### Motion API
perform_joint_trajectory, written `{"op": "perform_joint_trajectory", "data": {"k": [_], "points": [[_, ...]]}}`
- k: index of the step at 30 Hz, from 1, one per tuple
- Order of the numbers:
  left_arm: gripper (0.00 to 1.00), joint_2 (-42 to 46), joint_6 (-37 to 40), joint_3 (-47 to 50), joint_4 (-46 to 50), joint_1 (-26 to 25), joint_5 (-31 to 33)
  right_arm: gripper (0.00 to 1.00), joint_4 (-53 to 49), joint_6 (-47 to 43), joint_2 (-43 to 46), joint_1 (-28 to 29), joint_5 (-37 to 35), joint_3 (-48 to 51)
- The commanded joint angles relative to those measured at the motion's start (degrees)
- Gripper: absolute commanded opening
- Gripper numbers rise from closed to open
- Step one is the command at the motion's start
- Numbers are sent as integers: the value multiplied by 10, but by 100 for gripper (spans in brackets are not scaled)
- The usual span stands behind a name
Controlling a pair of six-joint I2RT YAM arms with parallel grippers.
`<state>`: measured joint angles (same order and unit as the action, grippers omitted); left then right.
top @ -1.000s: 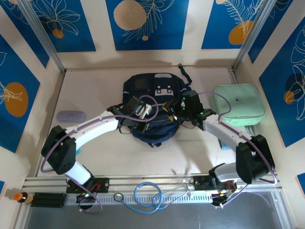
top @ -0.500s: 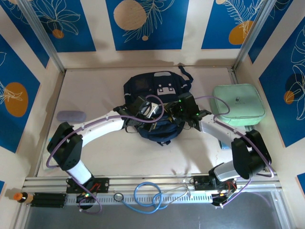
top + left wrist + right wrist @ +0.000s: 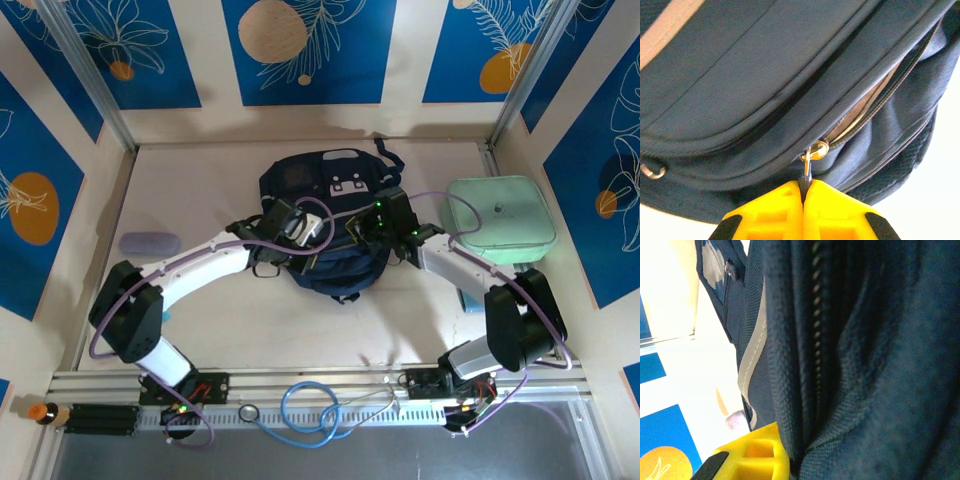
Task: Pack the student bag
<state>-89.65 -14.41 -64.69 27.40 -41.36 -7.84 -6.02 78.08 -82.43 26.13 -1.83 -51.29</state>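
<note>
The student bag (image 3: 320, 195) is a dark navy backpack lying flat in the middle of the table. My left gripper (image 3: 303, 237) is at its near left part. In the left wrist view my left gripper (image 3: 804, 182) is shut on the dark zipper pull (image 3: 807, 170), which hangs from a metal slider (image 3: 818, 149). To the right of the slider the zip gapes and a pale lining shows. My right gripper (image 3: 368, 228) is at the bag's near right side. In the right wrist view one yellow finger (image 3: 757, 455) presses a fold of the bag's fabric (image 3: 850, 365), which hides the other finger.
A mint-green rounded case (image 3: 500, 220) lies right of the bag, beside my right arm. A small lilac pouch (image 3: 150, 243) lies on the table at the left. Pale walls with blue panels enclose the table. Loose cables lie along the near rail (image 3: 320, 408).
My right gripper has closed onto the bag's right side. The bag's near part has bunched up and shifted slightly. My left gripper has kept its grip on the zipper pull.
</note>
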Motion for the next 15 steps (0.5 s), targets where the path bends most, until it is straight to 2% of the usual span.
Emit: {"op": "perform_joint_trajectory", "data": {"k": [1, 9, 15], "points": [[0, 27, 19, 12, 57, 34, 57, 6, -18, -38, 29, -23, -19, -17], [0, 25, 18, 35, 85, 76, 59, 4, -23, -51, 35, -35, -1, -26], [0, 8, 31, 20, 68, 120, 52, 1, -20, -58, 43, -37, 11, -26]]}}
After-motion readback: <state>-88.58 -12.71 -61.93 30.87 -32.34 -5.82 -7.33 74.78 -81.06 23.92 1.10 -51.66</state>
